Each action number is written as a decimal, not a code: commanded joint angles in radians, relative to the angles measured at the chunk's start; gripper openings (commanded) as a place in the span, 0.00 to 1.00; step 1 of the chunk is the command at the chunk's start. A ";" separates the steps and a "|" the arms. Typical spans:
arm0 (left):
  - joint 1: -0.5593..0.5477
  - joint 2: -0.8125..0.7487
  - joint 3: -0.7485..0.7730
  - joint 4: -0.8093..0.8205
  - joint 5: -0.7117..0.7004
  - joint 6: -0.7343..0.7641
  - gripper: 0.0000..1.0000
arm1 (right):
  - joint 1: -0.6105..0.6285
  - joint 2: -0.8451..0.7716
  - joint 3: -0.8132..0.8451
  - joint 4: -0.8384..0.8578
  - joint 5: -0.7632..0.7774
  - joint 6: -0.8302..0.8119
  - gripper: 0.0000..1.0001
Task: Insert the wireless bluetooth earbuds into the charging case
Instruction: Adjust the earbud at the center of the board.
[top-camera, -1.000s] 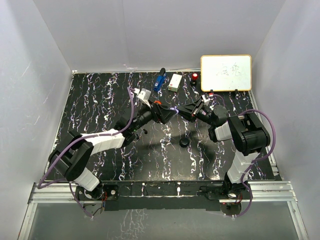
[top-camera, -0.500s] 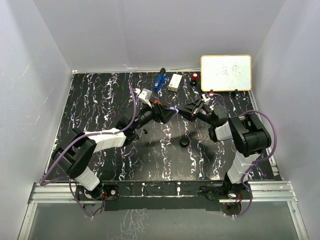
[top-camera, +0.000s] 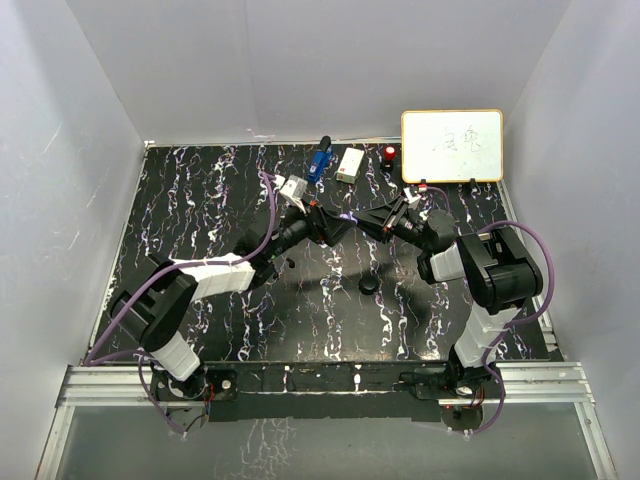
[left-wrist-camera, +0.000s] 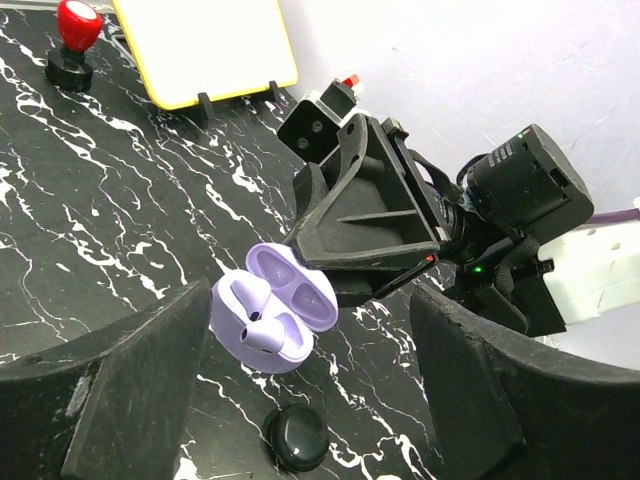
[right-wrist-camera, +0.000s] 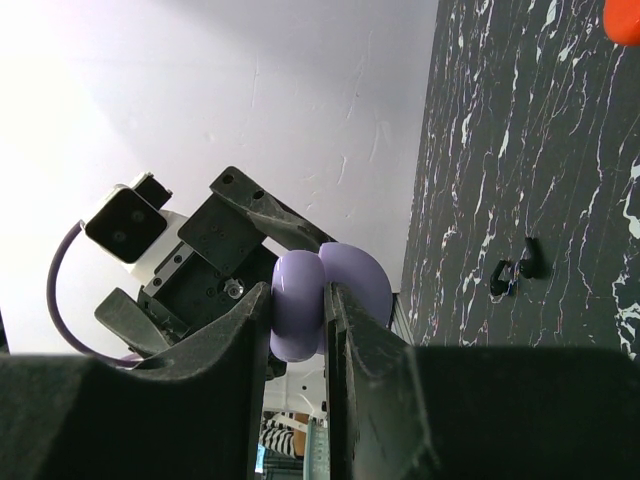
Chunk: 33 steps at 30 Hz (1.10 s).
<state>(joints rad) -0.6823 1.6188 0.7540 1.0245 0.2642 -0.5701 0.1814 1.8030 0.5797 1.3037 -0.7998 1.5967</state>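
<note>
The left arm (top-camera: 205, 280) reaches from its near-left base diagonally toward the far middle. The right arm (top-camera: 485, 270) rises from the near-right base and stretches left. The two wrists face each other, tips nearly meeting. The left gripper (top-camera: 325, 224) has its fingers spread wide and holds nothing. The right gripper (top-camera: 366, 217) is clamped on a lavender case (left-wrist-camera: 285, 300).

**Three cameras, one shared spot**

The overhead camera looks down from the near edge over the whole black white-veined table (top-camera: 200, 200). The left wrist camera faces right, close on an open lavender plastic case (left-wrist-camera: 275, 320). The right wrist camera faces left, onto it too.
</note>
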 joint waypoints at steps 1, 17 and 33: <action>0.007 0.006 0.032 0.039 0.043 -0.018 0.78 | -0.002 -0.039 0.031 0.040 -0.001 -0.015 0.00; 0.007 -0.021 -0.005 0.035 0.063 -0.040 0.77 | -0.002 -0.027 0.031 0.041 0.004 -0.015 0.00; 0.007 -0.073 -0.048 0.028 0.041 -0.045 0.76 | -0.003 -0.014 0.038 0.039 0.005 -0.015 0.00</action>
<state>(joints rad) -0.6804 1.6211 0.7067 1.0351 0.3035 -0.6140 0.1814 1.8030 0.5800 1.3029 -0.7994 1.5967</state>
